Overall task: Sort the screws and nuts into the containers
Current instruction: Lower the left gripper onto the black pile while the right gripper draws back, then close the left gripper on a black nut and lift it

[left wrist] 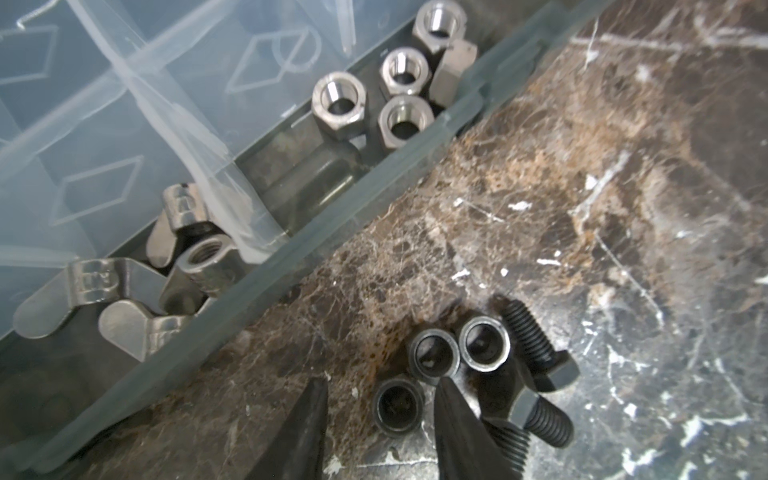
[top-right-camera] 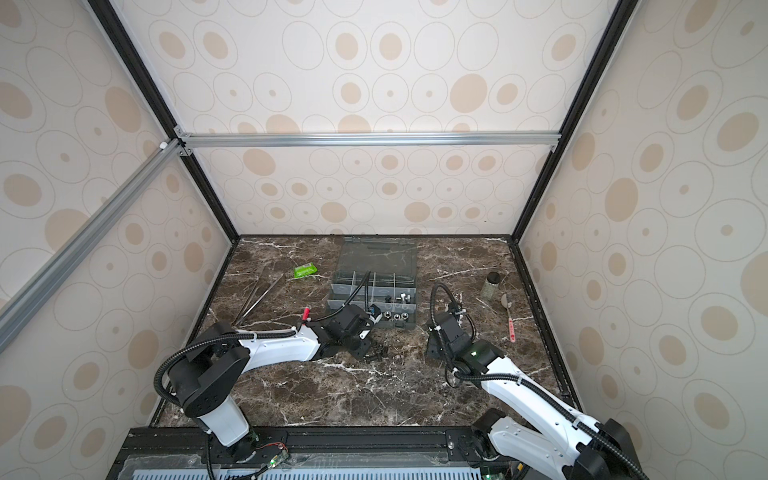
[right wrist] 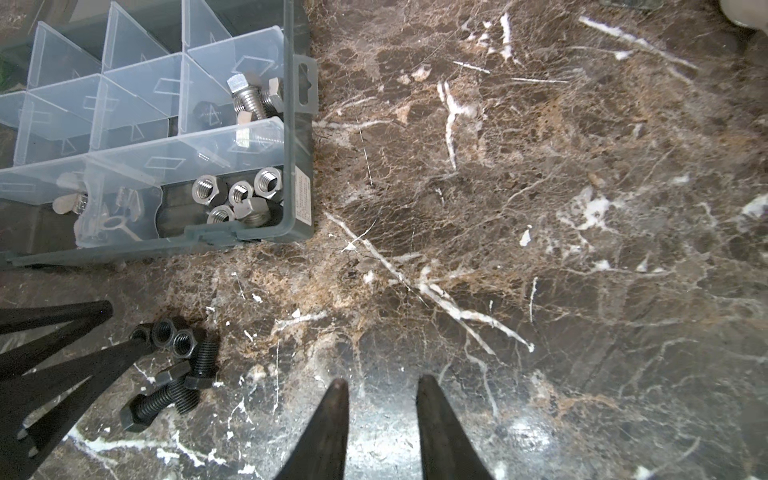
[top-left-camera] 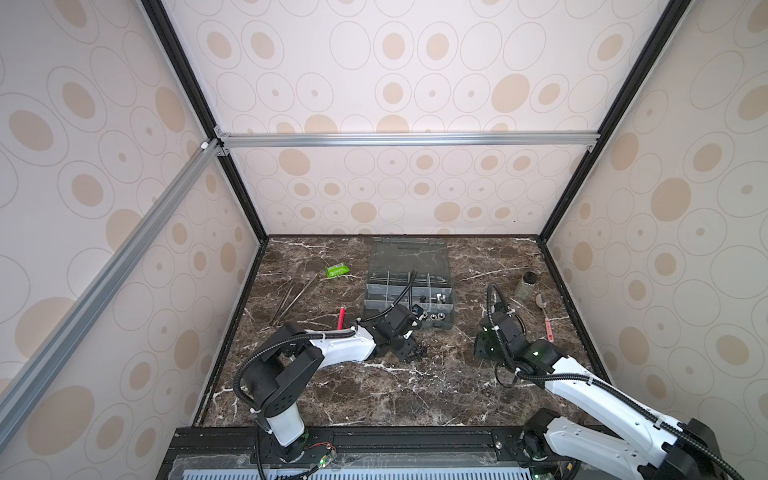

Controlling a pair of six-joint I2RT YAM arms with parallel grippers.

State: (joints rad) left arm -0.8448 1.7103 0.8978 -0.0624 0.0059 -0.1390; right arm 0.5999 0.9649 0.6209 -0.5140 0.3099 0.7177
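A small pile of black nuts and black screws lies on the marble in front of the grey organiser box. My left gripper is down at this pile, open, with one black nut loose between its fingers. Silver hex nuts fill the box's front corner container. Wing-shaped nuts sit in the container beside it, and silver screws lie in the one behind. My right gripper hovers open over bare marble to the right of the pile.
The box's lid lies open toward the back wall. Tweezers, a green packet and a red pen lie to the left. A black-capped jar and a pink-handled spoon lie at the right.
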